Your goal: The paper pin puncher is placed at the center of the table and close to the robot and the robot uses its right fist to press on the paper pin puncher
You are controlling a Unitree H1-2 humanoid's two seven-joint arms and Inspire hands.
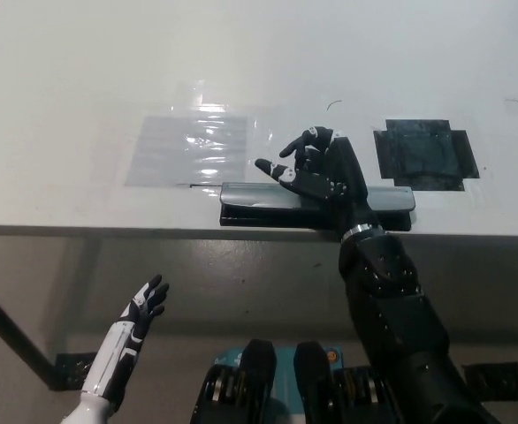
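The paper pin puncher is a long grey bar on a black base, lying along the table's near edge at the centre. My black right hand hovers over its middle, low and close above the bar, with the fingers curling inward but still apart and holding nothing. Whether the hand touches the bar I cannot tell. My white left hand rests below the table edge at the lower left, fingers spread and empty.
A clear plastic sheet lies on the white table behind the puncher's left end. A black square mat sits at the right. The table's front edge runs just before the puncher.
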